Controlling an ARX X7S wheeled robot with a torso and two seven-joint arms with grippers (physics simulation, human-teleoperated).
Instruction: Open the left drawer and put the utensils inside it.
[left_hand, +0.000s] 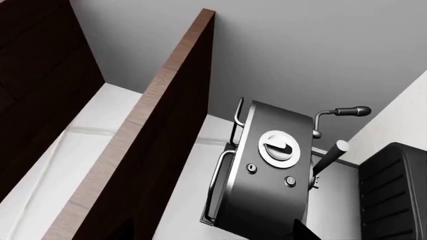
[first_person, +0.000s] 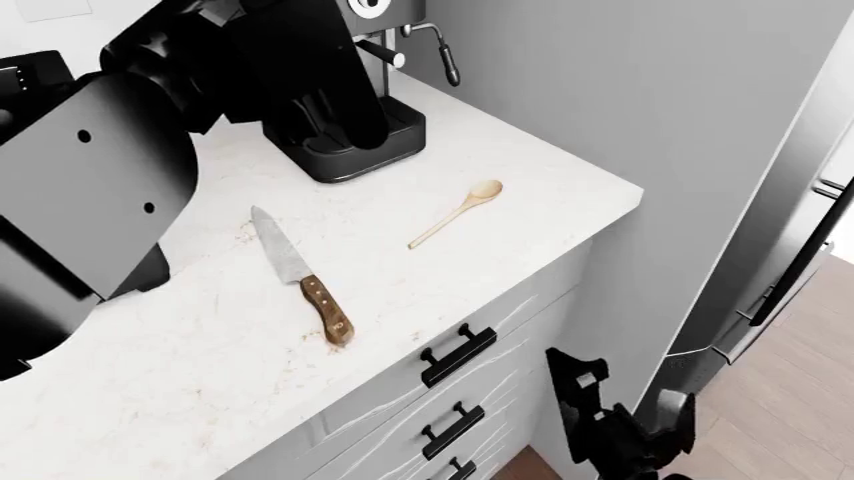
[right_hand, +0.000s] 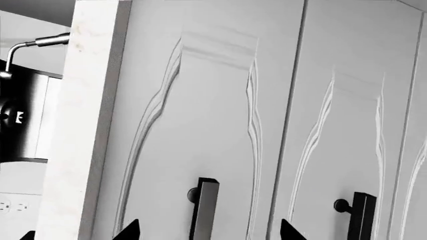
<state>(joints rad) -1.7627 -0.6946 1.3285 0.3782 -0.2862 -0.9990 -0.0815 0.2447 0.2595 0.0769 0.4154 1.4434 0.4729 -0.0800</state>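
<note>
The right pincer (first_person: 621, 425) hangs low beside the closed top drawer (first_person: 514, 315), its gap unreadable, while the knife (first_person: 300, 275) and spoon (first_person: 457, 213) lie apart on the counter (first_person: 561, 190) before the coffee machine (first_person: 347, 130); the left pincer's state is hidden.

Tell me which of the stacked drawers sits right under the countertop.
The top drawer, directly beneath the countertop edge. Its black bar handle looks largest; two more handled fronts stack below it.
</note>
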